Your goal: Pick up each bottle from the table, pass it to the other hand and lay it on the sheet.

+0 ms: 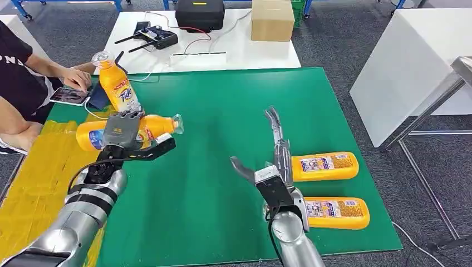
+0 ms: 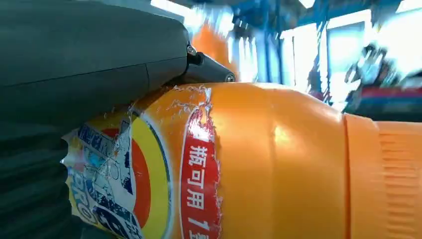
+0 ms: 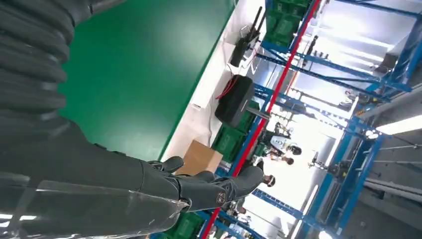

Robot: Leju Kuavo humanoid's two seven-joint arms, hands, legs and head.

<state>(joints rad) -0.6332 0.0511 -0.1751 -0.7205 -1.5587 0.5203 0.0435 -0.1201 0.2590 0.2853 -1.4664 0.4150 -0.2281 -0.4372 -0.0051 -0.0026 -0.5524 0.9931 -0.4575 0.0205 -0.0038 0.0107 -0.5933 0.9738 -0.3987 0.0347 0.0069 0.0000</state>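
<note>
the orange plastic detergent bottle (image 1: pixel 150 129) lies sideways left of centre, gripped by the left hand (image 1: pixel 123 133) near the yellow sheet (image 1: pixel 39 167). the right hand (image 1: pixel 273 161) hangs empty, fingers spread. seemingly handed over, not yet laid; two orange bottles (image 1: pixel 325 166) wait lower right on the green mat (image 1: pixel 222 111); grey carpet around.

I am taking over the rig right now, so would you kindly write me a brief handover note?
Left hand: grips a bottle sideways, at the green mat's left edge.
Right hand: open, holding nothing, above mid-mat.
Two bottles lie on the mat at right, one farther and one nearer. One more stands upright behind the left hand.
The yellow sheet lies left of the mat, with no bottle seen on it.
Left: lay the held bottle on the sheet, then do the others.
</note>
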